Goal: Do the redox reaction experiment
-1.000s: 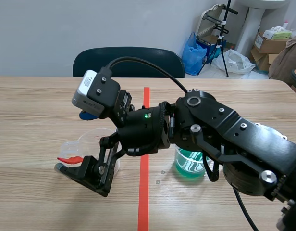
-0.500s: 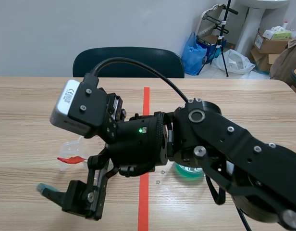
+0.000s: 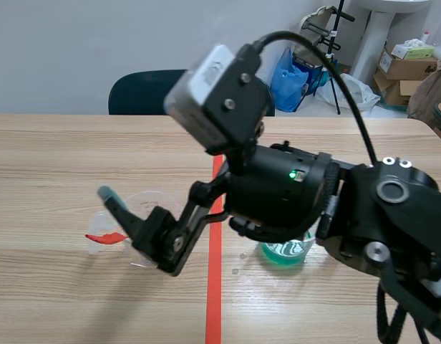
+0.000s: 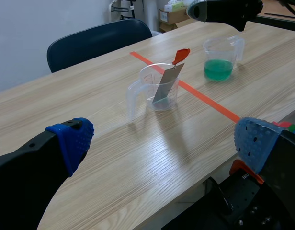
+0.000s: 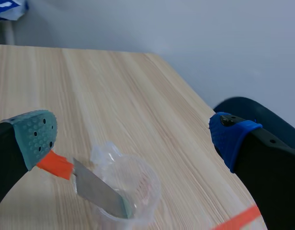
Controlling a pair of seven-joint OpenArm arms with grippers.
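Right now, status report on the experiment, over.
Left gripper open, holding nothing. Right gripper open, over the clear cup. Metal strip leans in the cup, ungripped. Green-liquid cup stands apart; nothing in the way.

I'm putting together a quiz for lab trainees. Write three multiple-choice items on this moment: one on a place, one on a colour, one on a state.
1. Where is the metal strip relative to the clear cup?
A. lying flat beside it
B. leaning inside it
C. balanced across its rim

2. What colour is the liquid in the second cup?
A. green
B. red
C. colourless

3. How does the right gripper stand?
A. shut on the strip
B. shut on nothing
C. open, close to the clear cup

Answers:
1 B: the strip's lower end sits in the cup and its orange-red end pokes out over the rim.
2 A: the left wrist view shows green liquid low in that cup.
3 C: its pads stand far apart with nothing pressed between them.
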